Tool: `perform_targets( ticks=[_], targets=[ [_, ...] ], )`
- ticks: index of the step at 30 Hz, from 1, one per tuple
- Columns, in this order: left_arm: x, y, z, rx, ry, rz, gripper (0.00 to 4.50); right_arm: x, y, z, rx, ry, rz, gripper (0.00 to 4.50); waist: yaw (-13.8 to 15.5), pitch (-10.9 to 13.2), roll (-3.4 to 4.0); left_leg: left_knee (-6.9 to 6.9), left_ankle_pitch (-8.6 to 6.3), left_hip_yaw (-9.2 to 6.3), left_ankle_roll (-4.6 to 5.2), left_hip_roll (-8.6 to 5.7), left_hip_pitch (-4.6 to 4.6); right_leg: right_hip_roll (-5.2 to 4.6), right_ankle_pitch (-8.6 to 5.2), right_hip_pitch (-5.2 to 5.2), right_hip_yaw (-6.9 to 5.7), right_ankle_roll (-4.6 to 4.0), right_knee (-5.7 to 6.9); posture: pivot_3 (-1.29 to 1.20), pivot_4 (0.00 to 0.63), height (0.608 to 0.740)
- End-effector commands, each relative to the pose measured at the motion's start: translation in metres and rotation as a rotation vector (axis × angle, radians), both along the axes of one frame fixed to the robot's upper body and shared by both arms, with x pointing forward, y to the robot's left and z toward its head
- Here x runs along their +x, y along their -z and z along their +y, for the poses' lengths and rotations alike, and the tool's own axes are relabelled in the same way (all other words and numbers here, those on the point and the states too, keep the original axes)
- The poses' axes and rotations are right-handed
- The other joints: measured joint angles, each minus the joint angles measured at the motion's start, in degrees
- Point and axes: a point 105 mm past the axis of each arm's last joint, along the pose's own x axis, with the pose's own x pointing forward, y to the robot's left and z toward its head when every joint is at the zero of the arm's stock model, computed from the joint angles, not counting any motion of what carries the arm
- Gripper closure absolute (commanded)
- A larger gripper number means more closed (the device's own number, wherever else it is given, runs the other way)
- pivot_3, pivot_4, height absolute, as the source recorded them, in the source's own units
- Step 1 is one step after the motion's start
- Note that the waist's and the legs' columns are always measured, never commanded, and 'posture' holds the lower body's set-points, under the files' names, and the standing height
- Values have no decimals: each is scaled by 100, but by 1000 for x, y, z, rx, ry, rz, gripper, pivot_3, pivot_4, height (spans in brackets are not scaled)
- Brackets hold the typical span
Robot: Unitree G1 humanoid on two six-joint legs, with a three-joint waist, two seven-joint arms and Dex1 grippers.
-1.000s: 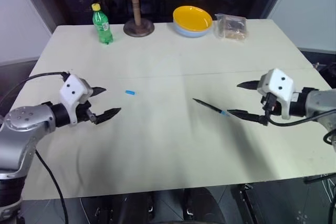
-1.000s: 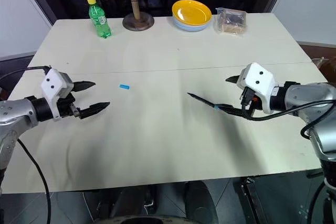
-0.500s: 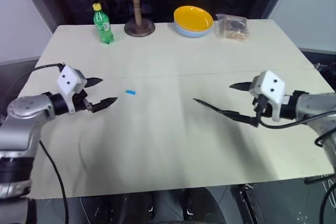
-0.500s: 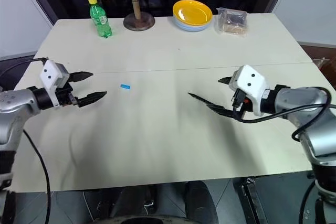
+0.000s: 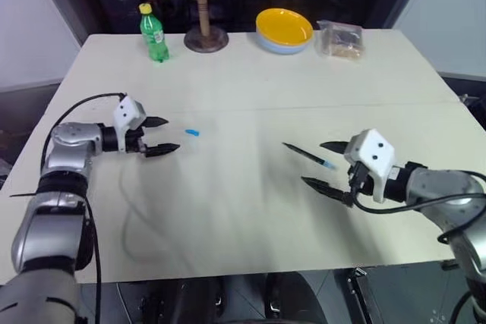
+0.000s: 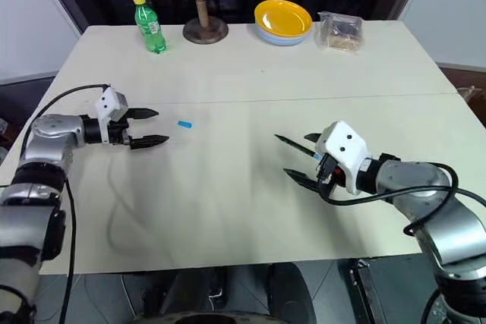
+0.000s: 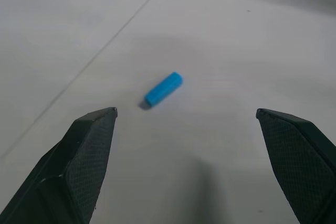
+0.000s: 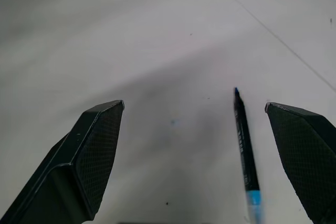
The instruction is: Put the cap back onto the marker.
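The cap (image 5: 193, 132), a tiny bright blue cylinder, lies on the pale table (image 5: 243, 81) left of the middle. My left gripper (image 5: 170, 135) is open just to its left and points at it; in the left wrist view the cap (image 7: 163, 88) lies a short way ahead of the spread fingers. The marker (image 5: 307, 155), a thin dark stick with a light blue band, lies right of the middle. My right gripper (image 5: 313, 162) is open, and the banded end of the marker (image 8: 245, 145) lies between its fingers, untouched.
Along the far edge stand a green bottle (image 5: 154, 33), a wooden stand (image 5: 203, 5), a yellow bowl (image 5: 284, 26) on a blue plate and a clear bag of snacks (image 5: 342, 39). A seam crosses the table's middle.
My left gripper has reached forward and now sits close to the cap. My right gripper has drawn back and leftward, so its fingers now flank the marker's banded end. Both stayed open.
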Motion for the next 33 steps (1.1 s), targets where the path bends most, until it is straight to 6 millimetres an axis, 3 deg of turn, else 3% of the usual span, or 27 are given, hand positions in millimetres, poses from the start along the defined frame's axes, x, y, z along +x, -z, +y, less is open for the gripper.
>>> perform_targets(
  ticks=[1,7,21,33],
  targets=[
    [9,-4,-7,37,4,-33,52,-7,-13,4,15,7,-57,0,3,-1,-2,1,0,0,1,0,0,0,0,1,0,1,0,0,150,740],
    [12,6,-19,69,26,-5,52,-11,-16,3,16,38,-67,0,-31,-1,-5,1,-1,-2,2,1,-1,2,2,-1,0,3,0,0,150,740],
    [14,24,-25,137,9,53,52,-21,-19,2,17,88,-85,0,-9,-4,-13,2,-2,-8,3,2,-2,1,2,1,0,3,1,0,150,740],
    [21,16,-35,147,16,24,52,-23,-18,1,17,116,-89,0,-8,-7,-18,4,-2,-10,3,1,-2,1,2,4,0,4,1,0,150,740]
  ],
)
